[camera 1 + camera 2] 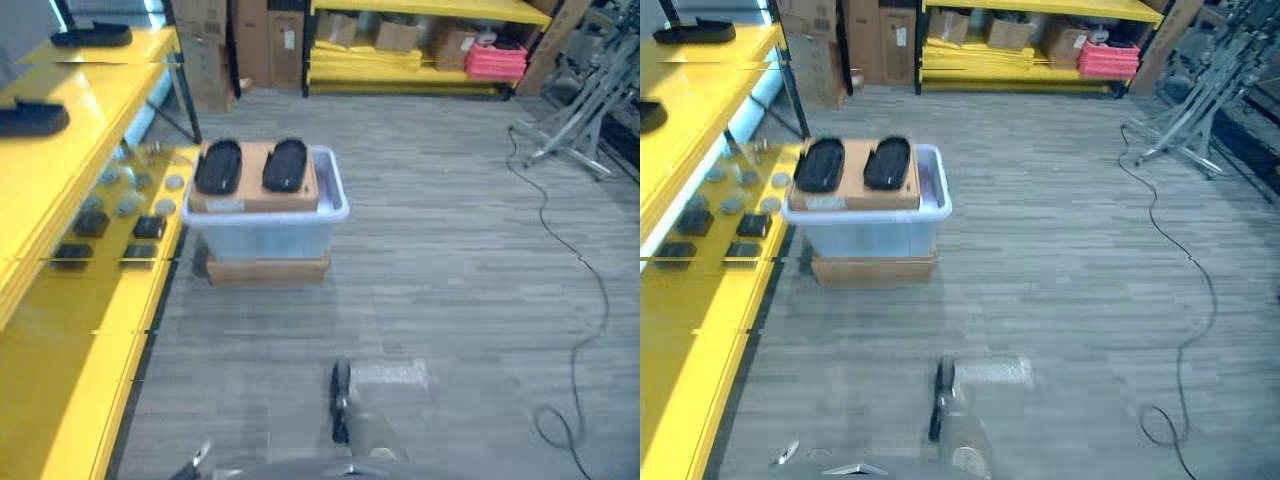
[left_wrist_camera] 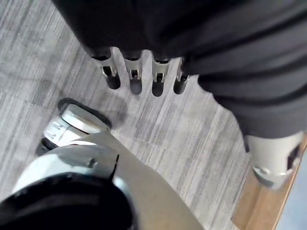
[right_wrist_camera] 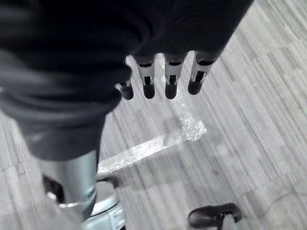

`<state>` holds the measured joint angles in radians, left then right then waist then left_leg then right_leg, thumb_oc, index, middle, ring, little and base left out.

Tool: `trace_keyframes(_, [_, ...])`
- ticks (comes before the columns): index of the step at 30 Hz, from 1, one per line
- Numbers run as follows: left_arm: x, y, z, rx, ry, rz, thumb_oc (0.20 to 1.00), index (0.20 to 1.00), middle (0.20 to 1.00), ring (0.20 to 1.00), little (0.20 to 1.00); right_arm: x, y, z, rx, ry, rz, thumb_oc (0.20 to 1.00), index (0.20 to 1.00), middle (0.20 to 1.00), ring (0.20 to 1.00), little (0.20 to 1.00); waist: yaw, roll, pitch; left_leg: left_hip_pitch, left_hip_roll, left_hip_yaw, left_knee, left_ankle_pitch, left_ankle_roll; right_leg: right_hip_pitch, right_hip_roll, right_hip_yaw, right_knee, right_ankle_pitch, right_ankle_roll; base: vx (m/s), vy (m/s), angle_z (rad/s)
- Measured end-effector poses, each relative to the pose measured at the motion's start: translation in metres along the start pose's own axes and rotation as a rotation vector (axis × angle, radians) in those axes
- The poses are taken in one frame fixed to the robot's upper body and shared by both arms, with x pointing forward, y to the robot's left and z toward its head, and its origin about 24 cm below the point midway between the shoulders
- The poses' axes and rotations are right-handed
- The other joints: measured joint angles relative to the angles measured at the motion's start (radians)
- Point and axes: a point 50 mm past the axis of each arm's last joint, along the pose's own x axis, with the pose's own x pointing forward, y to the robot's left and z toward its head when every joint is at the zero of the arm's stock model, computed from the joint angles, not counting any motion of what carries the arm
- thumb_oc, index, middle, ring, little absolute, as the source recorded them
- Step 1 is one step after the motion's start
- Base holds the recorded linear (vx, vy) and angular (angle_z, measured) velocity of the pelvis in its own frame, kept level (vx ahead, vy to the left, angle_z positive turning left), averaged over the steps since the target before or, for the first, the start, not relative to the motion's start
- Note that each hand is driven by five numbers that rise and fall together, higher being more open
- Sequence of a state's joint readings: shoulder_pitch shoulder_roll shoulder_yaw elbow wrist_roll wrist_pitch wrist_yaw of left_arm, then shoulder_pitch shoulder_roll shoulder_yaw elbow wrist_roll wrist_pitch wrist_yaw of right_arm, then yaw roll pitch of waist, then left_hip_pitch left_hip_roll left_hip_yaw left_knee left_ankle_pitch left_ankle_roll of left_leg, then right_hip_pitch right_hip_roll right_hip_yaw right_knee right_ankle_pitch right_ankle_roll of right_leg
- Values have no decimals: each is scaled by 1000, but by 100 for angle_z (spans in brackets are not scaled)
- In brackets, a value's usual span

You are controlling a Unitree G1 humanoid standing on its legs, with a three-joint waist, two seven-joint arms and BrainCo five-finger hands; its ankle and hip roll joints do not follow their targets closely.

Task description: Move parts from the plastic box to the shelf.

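Note:
A clear plastic box (image 1: pixel 266 226) stands on the floor beside the yellow shelf (image 1: pixel 60 150), resting on a flat brown base (image 1: pixel 268 270). A cardboard sheet (image 1: pixel 253 188) covers the box and carries two black oval parts (image 1: pixel 218 166) (image 1: pixel 285 165) side by side. More black parts (image 1: pixel 30 118) lie on the shelf's upper levels, and small dark pieces (image 1: pixel 148 227) sit on a lower level. My left hand (image 2: pixel 134 76) hangs over the grey floor, far from the box, fingers straight and empty. My right hand (image 3: pixel 170 81) hangs the same way, holding nothing.
A yellow rack (image 1: pixel 420 70) with cardboard boxes and pink items lines the far wall. A metal stand (image 1: pixel 580 120) stands at the right. A shiny tape patch (image 1: pixel 390 375) marks the floor between me and the box.

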<state>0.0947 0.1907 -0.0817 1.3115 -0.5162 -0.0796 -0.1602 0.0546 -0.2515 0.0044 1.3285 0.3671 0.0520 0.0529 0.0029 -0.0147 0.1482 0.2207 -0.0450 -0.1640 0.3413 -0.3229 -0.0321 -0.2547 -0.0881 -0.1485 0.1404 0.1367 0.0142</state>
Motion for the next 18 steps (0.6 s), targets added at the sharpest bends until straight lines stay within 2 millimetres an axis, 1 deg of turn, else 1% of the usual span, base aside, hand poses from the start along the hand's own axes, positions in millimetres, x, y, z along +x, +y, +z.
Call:
trace_keyframes(1, [3, -9, 5, 0, -13, -25, 1000, 1000, 1000, 1000, 1000, 0, -2, 10, -23, -22, -6, 1000, 1000, 1000, 1000, 1000, -6, 2, -11, -20, 3, 4, 87, 58, -48, 36, 5, 8, 8, 19, -27, 623, -336, 67])
trace_keyframes(2, [4, -17, 11, 4, -35, -60, 1000, 1000, 1000, 1000, 1000, 0, -8, 15, -36, -36, -21, 1000, 1000, 1000, 1000, 1000, 2, 19, -33, -26, 16, 11, 132, 110, -48, 61, 22, 5, 17, 8, -55, 662, -413, 53])
trace_keyframes(3, [6, -25, 15, -1, -54, -87, 1000, 1000, 1000, 1000, 1000, -1, -9, 34, -46, -80, -31, 1000, 1000, 1000, 1000, 1000, 9, 34, -52, -28, 46, 30, 170, 173, -61, 91, 43, -6, 25, -31, -60, 520, -399, 25])
trace_keyframes(4, [6, -26, 17, -10, -61, -91, 1000, 1000, 1000, 1000, 1000, -2, -9, 47, -50, -117, -30, 1000, 1000, 1000, 1000, 1000, 9, 31, -56, -56, 63, 75, 261, 265, -70, 131, 57, -25, 18, -67, -70, 418, -370, 33])
trace_keyframes(5, [8, -35, 36, -21, -122, -124, 1000, 1000, 1000, 1000, 1000, -5, -7, 72, -61, -202, -21, 1000, 1000, 1000, 1000, 1000, 23, 4, -65, -256, 103, 117, 573, 490, -37, 175, 78, -38, -7, -105, -125, 326, -281, 30])
trace_keyframes(6, [8, -37, 46, -21, -153, -137, 1000, 1000, 1000, 1000, 1000, -5, -5, 78, -56, -215, -19, 1000, 1000, 1000, 1000, 1000, 43, -24, -64, -381, 86, 130, 717, 475, -17, 188, 82, -36, -17, -116, -142, 300, -195, 15])
trace_keyframes(7, [7, -35, 58, -41, -188, -142, 1000, 1000, 1000, 1000, 1000, -5, -2, 80, -47, -212, -14, 1000, 1000, 1000, 1000, 1000, 60, -64, -60, -491, 53, 134, 779, 422, 6, 204, 76, -29, -31, -120, -149, 230, -64, -12])
trace_keyframes(8, [6, -31, 69, -52, -222, -134, 1000, 1000, 1000, 1000, 1000, -5, 0, 79, -32, -209, -8, 1000, 1000, 1000, 1000, 1000, 74, -98, -44, -563, 13, 141, 742, 357, 21, 227, 69, -32, -46, -115, -138, 200, -27, -26])
trace_keyframes(9, [5, -23, 75, -51, -238, -113, 1000, 1000, 1000, 1000, 1000, -4, 1, 79, -29, -202, -8, 1000, 1000, 1000, 1000, 1000, 82, -117, -25, -615, -12, 152, 605, 302, 26, 262, 74, -32, -71, -122, -125, 223, 9, -33])
trace_keyframes(10, [5, -19, 78, -53, -241, -94, 1000, 1000, 1000, 1000, 1000, -4, -1, 77, -30, -192, -15, 1000, 1000, 1000, 1000, 1000, 75, -112, -5, -633, -15, 175, 465, 293, 26, 317, 90, -33, -105, -127, -117, 301, 43, -53])
trace_keyframes(11, [4, -11, 66, -61, -209, -63, 1000, 1000, 1000, 1000, 1000, -3, -5, 70, -33, -166, -26, 1000, 1000, 1000, 1000, 1000, 69, -99, 2, -631, -16, 204, 323, 319, 16, 379, 109, -40, -144, -136, -106, 401, 94, -66])
trace_keyframes(12, [3, -7, 59, -72, -190, -49, 1000, 1000, 1000, 1000, 1000, -3, -6, 65, -35, -148, -29, 1000, 1000, 1000, 1000, 1000, 77, -78, 9, -626, -15, 233, 164, 329, 13, 433, 122, -55, -204, -145, -101, 523, 169, -60])
trace_keyframes(13, [4, -5, 52, -94, -165, -37, 1000, 1000, 1000, 1000, 1000, -2, -10, 57, -34, -116, -40, 1000, 1000, 1000, 1000, 1000, 70, -69, 6, -573, -18, 250, -161, 353, 0, 453, 134, -51, -223, -164, -69, 434, 170, -33])
trace_keyframes(14, [5, -7, 52, -98, -158, -37, 1000, 1000, 1000, 1000, 1000, -2, -11, 52, -32, -93, -49, 1000, 1000, 1000, 1000, 1000, 68, -46, 9, -545, -30, 247, -348, 374, 1, 463, 137, -51, -222, -175, -51, 409, 165, -6])
trace_keyframes(15, [5, -6, 52, -122, -154, -21, 1000, 1000, 1000, 1000, 1000, -2, -11, 49, -44, -75, -48, 1000, 1000, 1000, 1000, 1000, 71, -38, 20, -564, -35, 243, -431, 398, 9, 482, 139, -36, -222, -188, -29, 338, 172, -24])
trace_keyframes(16, [4, -1, 46, -148, -138, 7, 1000, 1000, 1000, 1000, 1000, -1, -9, 50, -53, -82, -42, 1000, 1000, 1000, 1000, 1000, 84, -37, 24, -570, -36, 253, -412, 411, 21, 513, 125, -27, -222, -195, -19, 361, 197, -30])
trace_keyframes(17, [4, 3, 40, -166, -120, 30, 1000, 1000, 1000, 1000, 1000, -2, -7, 55, -66, -102, -38, 1000, 1000, 1000, 1000, 1000, 87, -38, 24, -563, -49, 267, -351, 394, 34, 546, 105, -31, -221, -201, -9, 356, 196, -48])
trace_keyframes(18, [3, 7, 35, -210, -104, 54, 1000, 1000, 1000, 1000, 1000, -2, -4, 64, -70, -125, -31, 1000, 1000, 1000, 1000, 1000, 93, -31, 21, -519, -50, 277, -299, 394, 52, 576, 95, -23, -212, -206, -1, 330, 162, -30])
